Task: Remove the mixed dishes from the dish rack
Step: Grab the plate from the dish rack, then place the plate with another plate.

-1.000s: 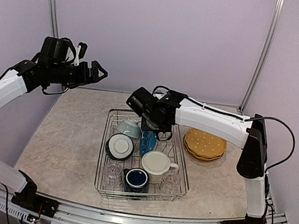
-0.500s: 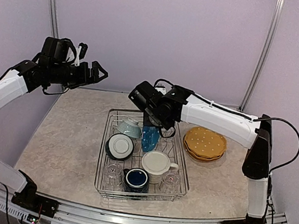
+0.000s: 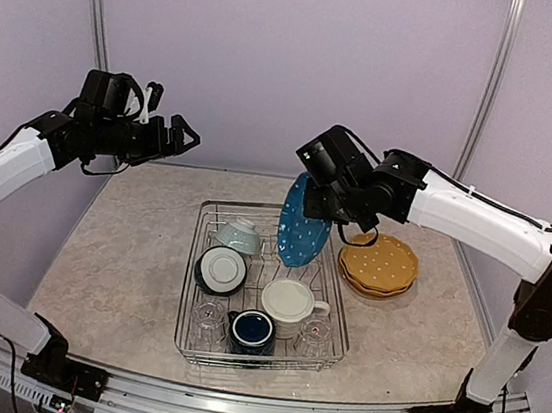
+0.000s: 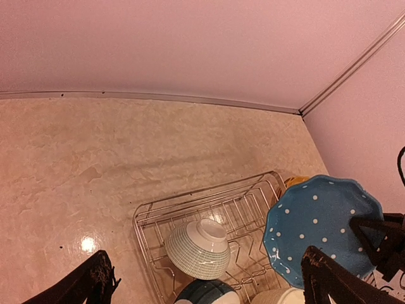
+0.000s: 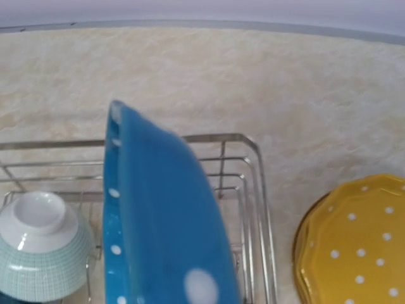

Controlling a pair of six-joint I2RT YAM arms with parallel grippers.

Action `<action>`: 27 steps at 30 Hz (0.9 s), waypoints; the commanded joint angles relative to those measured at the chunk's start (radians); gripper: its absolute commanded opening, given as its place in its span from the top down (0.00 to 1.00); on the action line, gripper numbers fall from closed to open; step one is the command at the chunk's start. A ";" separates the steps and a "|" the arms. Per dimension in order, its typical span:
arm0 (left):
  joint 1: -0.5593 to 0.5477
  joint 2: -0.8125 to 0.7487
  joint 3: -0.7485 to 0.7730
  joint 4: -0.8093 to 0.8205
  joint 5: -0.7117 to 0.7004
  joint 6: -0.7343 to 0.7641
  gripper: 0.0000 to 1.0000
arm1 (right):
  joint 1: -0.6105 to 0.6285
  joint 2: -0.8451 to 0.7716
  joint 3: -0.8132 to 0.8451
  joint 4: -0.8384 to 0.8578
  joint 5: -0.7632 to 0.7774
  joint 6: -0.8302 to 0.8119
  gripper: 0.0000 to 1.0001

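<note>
My right gripper (image 3: 328,211) is shut on a blue white-dotted plate (image 3: 304,226) and holds it on edge above the far right of the dish rack (image 3: 340,315). In the right wrist view the plate (image 5: 164,215) fills the middle and hides the fingers. In the rack lie a pale teal bowl (image 3: 240,232), a dark-sided bowl (image 3: 220,268), a cream mug (image 3: 289,304), a navy mug (image 3: 253,331) and two clear glasses (image 3: 209,321). My left gripper (image 3: 186,135) is open and empty, high above the table left of the rack.
A stack of yellow dotted plates (image 3: 380,265) lies on the table right of the rack, also in the right wrist view (image 5: 354,247). The left wrist view shows the teal bowl (image 4: 199,248) and the blue plate (image 4: 323,228). Walls close the back and sides.
My right gripper has lifted the blue plate up out of the rack prongs and moved it right. The left arm has not moved.
</note>
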 commanded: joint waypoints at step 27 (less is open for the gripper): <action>0.008 0.040 0.032 -0.026 0.029 -0.010 0.01 | -0.899 -0.665 -0.879 0.663 -0.967 0.092 1.00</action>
